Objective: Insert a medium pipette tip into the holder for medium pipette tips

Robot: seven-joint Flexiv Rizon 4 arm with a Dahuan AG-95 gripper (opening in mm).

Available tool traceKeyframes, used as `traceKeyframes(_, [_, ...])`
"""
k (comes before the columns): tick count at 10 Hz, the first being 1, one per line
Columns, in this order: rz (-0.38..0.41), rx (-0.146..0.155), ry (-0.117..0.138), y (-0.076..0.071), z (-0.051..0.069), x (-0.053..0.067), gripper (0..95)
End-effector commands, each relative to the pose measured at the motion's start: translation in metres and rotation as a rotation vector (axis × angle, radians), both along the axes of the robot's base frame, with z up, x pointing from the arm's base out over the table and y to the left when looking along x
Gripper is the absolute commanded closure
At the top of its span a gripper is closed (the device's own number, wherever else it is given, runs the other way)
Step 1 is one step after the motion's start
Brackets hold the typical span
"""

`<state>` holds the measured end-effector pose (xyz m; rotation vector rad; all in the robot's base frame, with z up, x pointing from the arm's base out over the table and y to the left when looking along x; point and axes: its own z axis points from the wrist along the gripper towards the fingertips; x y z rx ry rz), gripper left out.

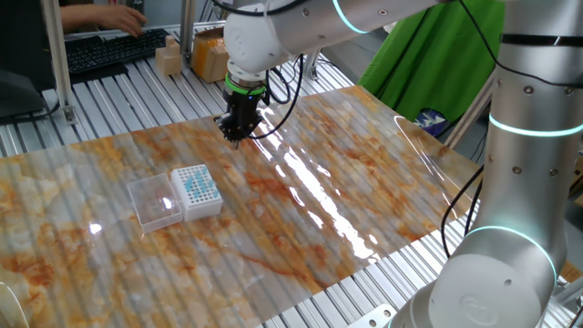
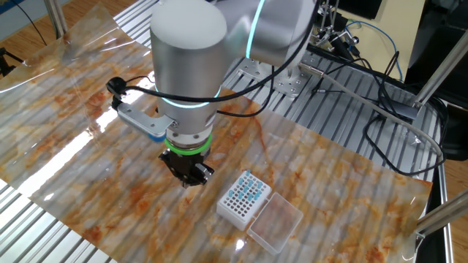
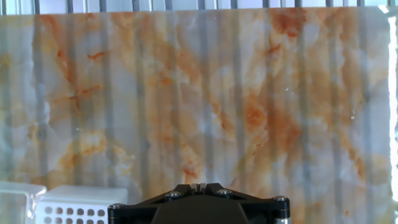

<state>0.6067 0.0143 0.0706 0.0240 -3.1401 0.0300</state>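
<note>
Gripper (image 1: 234, 130) hangs above the marbled worktop (image 1: 364, 182), well apart from the holder (image 1: 195, 190). Jaws look closed in the hand view, fingertips meeting at the bottom edge; can't tell if they're pinching anything. No tip discernible between the jaws in any view. Holder sits on the worktop with its clear lid (image 1: 153, 200) flipped open flat beside it, teal-dotted grid facing up.

1. Marbled orange-and-white sheet (image 3: 205, 99) fills most of the view.
2. Black gripper (image 3: 199, 186) at bottom centre, jaws meeting at a thin seam.
3. White pipette-tip holder (image 3: 81, 208), bottom left, with its clear lid (image 3: 15, 202) beside.
</note>
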Motion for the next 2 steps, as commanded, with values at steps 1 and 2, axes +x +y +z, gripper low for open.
traceKeyframes(1, [0.04, -0.01, 0.016, -0.0007, 0.0002, 0.0003, 95.0])
traceKeyframes(2, [0.04, -0.01, 0.025, -0.0008, 0.0001, 0.0003, 95.0])
